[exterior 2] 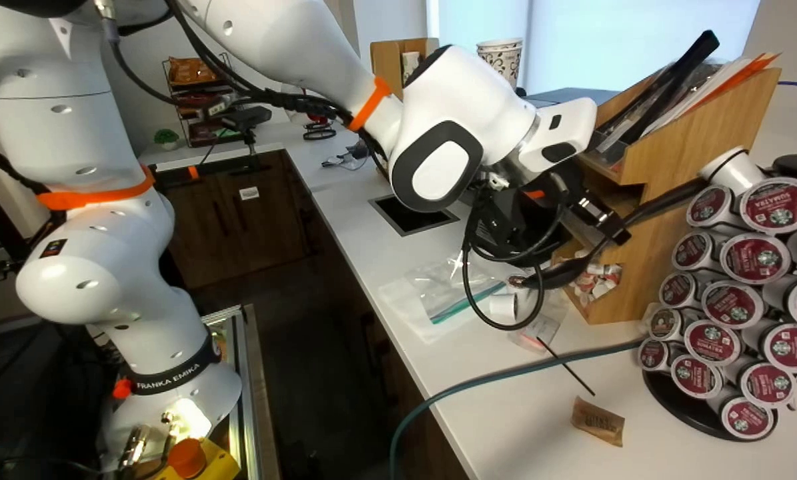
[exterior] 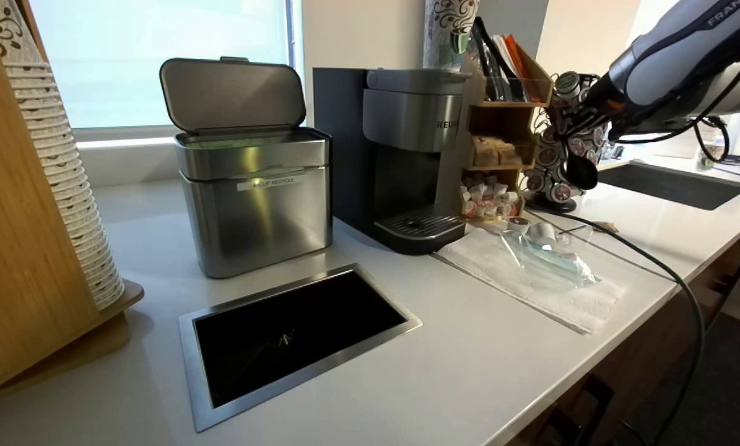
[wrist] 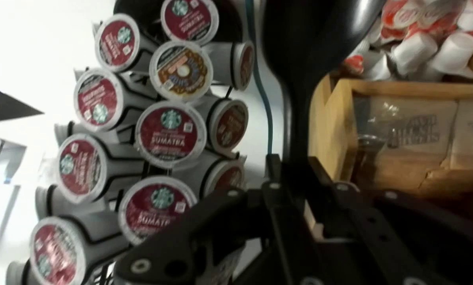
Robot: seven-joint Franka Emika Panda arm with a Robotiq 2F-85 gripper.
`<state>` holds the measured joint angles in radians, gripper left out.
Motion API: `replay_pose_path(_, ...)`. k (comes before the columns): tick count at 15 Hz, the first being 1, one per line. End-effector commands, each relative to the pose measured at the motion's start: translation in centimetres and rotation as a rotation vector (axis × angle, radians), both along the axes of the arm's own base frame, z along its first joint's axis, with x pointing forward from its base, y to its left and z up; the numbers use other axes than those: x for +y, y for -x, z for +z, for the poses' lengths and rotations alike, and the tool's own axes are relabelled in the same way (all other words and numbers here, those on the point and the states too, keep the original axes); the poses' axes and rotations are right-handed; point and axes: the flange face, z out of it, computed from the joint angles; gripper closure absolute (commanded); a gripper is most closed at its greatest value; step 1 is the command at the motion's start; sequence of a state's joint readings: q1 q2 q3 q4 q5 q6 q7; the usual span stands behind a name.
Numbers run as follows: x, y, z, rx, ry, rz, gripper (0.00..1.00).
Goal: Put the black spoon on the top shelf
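White counter (exterior: 469, 347), one top shelf (exterior 2: 718, 127), one end effector (wrist: 295, 166) tight on one black spoon (wrist: 299, 79)

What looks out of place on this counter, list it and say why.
A brown packet lies loose on the counter, though similar packets sit in the wooden rack. A thin dark stick lies stray nearby, and a clear plastic bag sprawls over a paper towel, perhaps litter. No spill is evident.

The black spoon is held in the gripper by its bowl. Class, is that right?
Not quite: the black spoon is held in the gripper, but by its handle; the wrist view shows its bowl out beyond the grip.
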<state>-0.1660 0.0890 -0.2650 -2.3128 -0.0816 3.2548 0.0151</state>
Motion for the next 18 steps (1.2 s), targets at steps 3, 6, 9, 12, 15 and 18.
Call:
replay_pose_path(3, 3.8, 1.9, 5.5, -0.150, 0.075, 0.099, 0.95)
replay_pose_path(6, 7.1, 0.6, 9.1, -0.208, 0.092, 0.171, 0.95)
replay_pose_path(9, 8.4, 0.3, 12.4, -0.266, 0.097, 0.188, 0.95)
replay_pose_path(12, 7.7, 0.2, 14.9, -0.328, 0.107, 0.170, 0.95)
replay_pose_path(15, 5.0, 0.4, 16.8, -0.389, 0.081, 0.086, 0.95)
replay_pose_path(18, 4.9, 0.6, 16.7, -0.378, 0.096, 0.092, 0.81)
